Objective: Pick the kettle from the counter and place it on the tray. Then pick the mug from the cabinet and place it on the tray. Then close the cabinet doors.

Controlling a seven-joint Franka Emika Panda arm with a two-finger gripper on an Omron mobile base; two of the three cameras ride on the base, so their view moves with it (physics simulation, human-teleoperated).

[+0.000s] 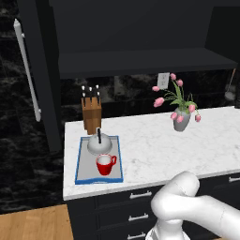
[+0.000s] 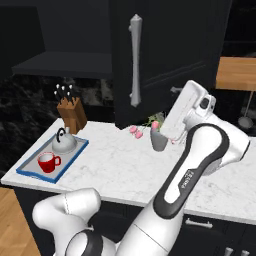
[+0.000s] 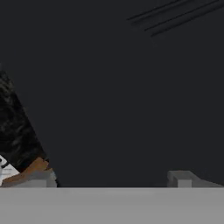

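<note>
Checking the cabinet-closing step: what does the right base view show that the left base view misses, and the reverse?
Right base view alone: the arm's hand raised against the swung-out right cabinet door. Left base view alone: the open left door. Both: kettle and mug on the tray, knife block, flower vase, counter.

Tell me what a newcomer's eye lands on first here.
The bright red mug stands out, sitting on the blue-rimmed tray at the left end of the white marble counter, just in front of the silver kettle. Next comes the grey vase of pink tulips farther right, and the tall dark cabinet doors swung open, the white arm raised before the right one.
</note>
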